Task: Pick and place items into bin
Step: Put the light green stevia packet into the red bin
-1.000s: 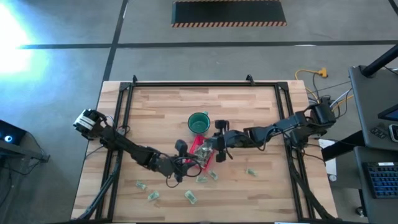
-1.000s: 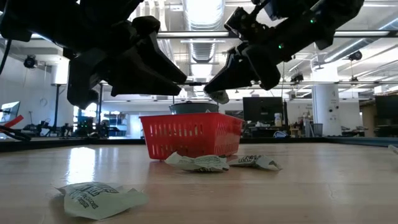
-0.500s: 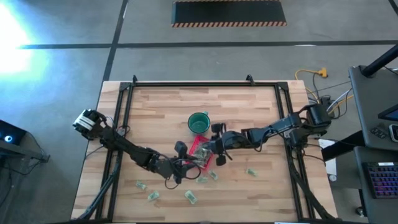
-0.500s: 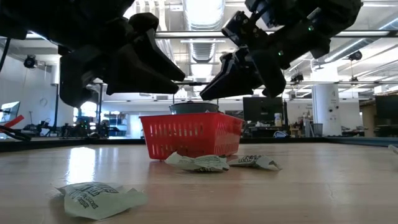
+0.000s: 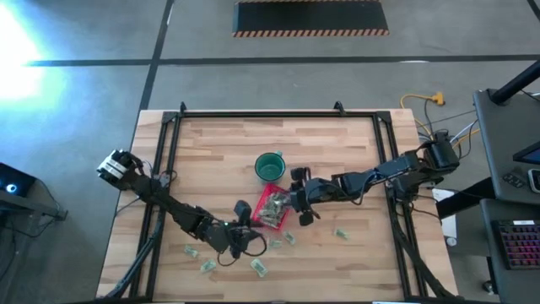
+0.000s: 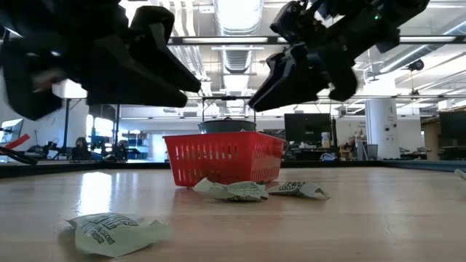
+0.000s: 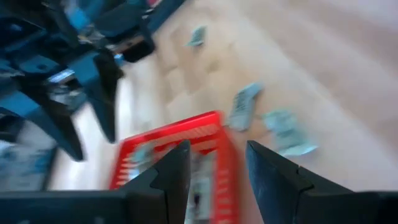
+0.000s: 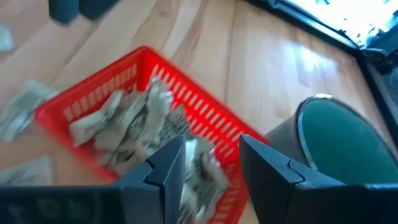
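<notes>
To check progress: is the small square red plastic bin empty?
No, the small square red plastic bin holds several pale wrapped pieces.

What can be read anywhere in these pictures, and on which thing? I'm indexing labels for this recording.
Nothing can be read for certain.
Nearest packet in the low view: dark print lines, too small and blurred to read.
Packets in the red bin: print blurred.
Green cup: no lettering shows.
Striped mat on the floor: warning stripes only, no words.
</notes>
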{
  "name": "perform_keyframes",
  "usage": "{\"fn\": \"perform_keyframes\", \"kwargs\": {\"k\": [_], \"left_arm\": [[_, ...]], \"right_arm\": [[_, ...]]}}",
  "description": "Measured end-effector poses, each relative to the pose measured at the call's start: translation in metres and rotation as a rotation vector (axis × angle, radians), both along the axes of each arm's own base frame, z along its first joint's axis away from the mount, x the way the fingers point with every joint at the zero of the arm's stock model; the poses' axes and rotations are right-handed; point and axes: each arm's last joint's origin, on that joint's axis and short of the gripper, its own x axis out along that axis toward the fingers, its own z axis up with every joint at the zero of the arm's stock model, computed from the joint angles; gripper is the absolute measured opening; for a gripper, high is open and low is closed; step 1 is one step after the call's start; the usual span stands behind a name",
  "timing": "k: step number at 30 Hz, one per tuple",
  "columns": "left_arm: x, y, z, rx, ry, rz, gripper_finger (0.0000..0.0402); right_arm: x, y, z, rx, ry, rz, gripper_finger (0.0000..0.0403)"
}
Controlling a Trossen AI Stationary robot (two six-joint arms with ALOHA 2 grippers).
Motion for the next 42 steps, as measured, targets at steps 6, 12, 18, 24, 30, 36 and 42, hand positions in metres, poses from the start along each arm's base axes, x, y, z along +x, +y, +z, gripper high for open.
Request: {"fn": "perform_keyframes", "kwargs": {"k": [6,12,18,24,30,36,42], "left_arm": [[-0.001,-0.006,-0.002,-0.231,0.057,-0.108,0.0137],[-0.004,-0.008,-0.006,-0.322,0.094,-0.124,0.0137],[-0.002,-0.007,-0.004,-0.377,0.087,-0.096,0.0137],[-0.001,-0.007,-0.010,-0.457,0.107,-0.042,0.0137],[0.005,-0.013,-0.032,-0.430,0.220,-0.098,0.0137],[0.013,-0.024,-0.029,-0.497,0.276,-0.233,0.0137],[0.013,-0.027,-0.041,-0.541,0.357,-0.284,0.0137]], "right_arm": [[-0.008,0.011,0.005,0.011,0.029,0.031,0.0128],[-0.012,0.021,0.003,0.014,0.064,0.059,0.0120],[-0.014,0.022,0.001,0.026,0.090,0.052,0.0123],[-0.015,0.023,0.000,0.033,0.103,0.046,0.0117],[-0.017,0.023,-0.002,0.047,0.130,0.031,0.0118],[-0.019,0.022,-0.005,0.054,0.162,0.020,0.0115],[-0.019,0.022,-0.005,0.055,0.164,0.019,0.0112]]}}
